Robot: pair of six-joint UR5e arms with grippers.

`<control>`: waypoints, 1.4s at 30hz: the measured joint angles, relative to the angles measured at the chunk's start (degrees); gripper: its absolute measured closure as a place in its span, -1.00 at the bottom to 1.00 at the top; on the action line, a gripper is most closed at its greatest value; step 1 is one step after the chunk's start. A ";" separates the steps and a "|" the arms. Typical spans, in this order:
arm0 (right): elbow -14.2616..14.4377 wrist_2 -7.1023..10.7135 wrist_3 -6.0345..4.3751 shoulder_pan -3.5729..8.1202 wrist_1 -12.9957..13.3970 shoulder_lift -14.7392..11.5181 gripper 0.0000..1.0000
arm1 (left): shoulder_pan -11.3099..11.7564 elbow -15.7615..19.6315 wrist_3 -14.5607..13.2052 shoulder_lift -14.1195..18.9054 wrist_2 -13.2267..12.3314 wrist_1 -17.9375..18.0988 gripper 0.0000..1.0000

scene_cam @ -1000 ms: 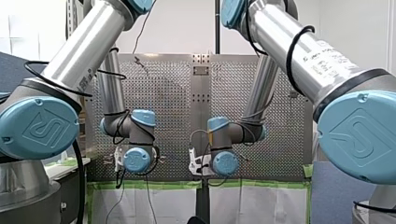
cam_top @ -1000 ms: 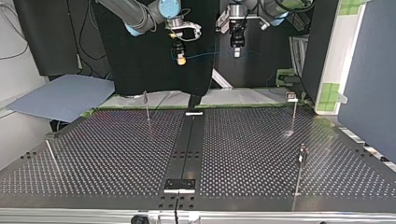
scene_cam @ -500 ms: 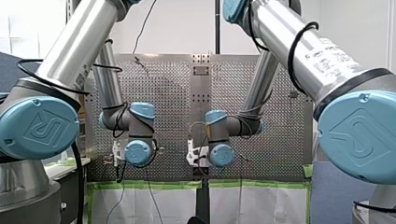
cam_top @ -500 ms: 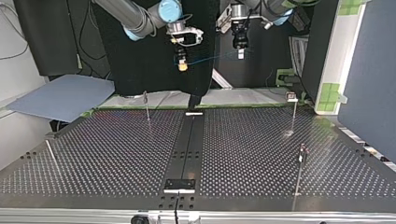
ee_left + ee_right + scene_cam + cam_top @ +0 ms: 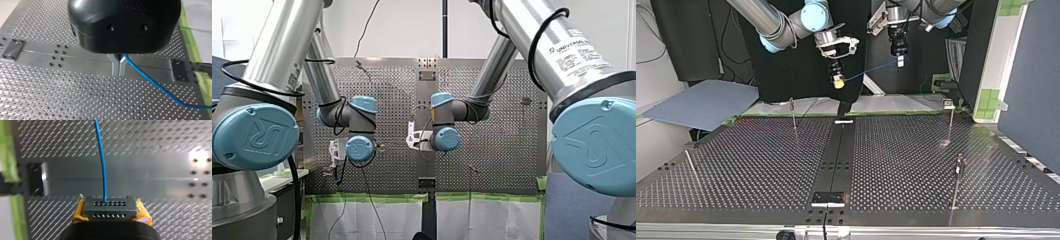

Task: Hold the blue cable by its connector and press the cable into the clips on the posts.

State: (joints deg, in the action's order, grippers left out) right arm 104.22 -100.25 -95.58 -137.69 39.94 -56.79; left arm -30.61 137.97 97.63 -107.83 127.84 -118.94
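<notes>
Front view: both arms hang over the perforated table (image 5: 507, 150), wrists close together beside its centre strip. Top view: the blue cable (image 5: 871, 71) spans from my right gripper (image 5: 838, 84) to my left gripper (image 5: 900, 61), beyond the table's far edge and well above the posts (image 5: 793, 112). Left wrist view: metal fingers (image 5: 116, 67) are pinched together on the cable. Right wrist view: yellow pads (image 5: 78, 211) clamp the connector (image 5: 110, 206).

perforated table (image 5: 916, 165) | grey-blue sheet (image 5: 701, 102) — perhaps foam — beside it | green tape (image 5: 992, 100)
</notes>
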 joint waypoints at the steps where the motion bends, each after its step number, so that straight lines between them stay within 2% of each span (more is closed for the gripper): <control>1: -0.35 0.50 -0.05 -0.01 -0.49 -0.50 1.00 | 0.12 -0.23 -0.05 0.47 0.14 -0.45 1.00; 7: -2.65 3.72 -0.04 -0.26 -3.72 -3.72 1.00 | 0.97 -2.57 -0.06 3.34 1.04 -3.34 1.00; 11: -4.72 5.67 0.07 -0.33 -5.88 -5.89 1.00 | 1.65 -4.24 1.26 5.41 1.12 -5.41 1.00; 21: -8.27 6.58 -0.03 -0.37 -10.80 -11.13 1.00 | 3.60 -9.04 5.87 10.59 1.20 -10.59 1.00; 25: -9.38 7.21 -0.24 -0.27 -11.40 -12.80 1.00 | 4.47 -10.70 6.79 12.60 1.20 -12.59 1.00; 30: -10.59 9.03 -1.22 0.08 -11.53 -14.88 1.00 | 5.78 -12.81 7.48 14.94 1.21 -14.91 1.00; 35: -11.17 10.88 -1.69 0.21 -11.65 -16.92 1.00 | 7.22 -15.06 8.01 17.31 1.22 -17.28 1.00; 42: -13.30 12.13 -1.68 -0.05 -12.11 -14.92 1.00 | 9.78 -16.08 8.18 20.61 0.55 -20.58 1.00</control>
State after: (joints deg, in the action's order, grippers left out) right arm 90.92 -88.13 -97.26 -137.74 27.82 -71.71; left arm -20.83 121.89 105.81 -87.22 128.39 -139.52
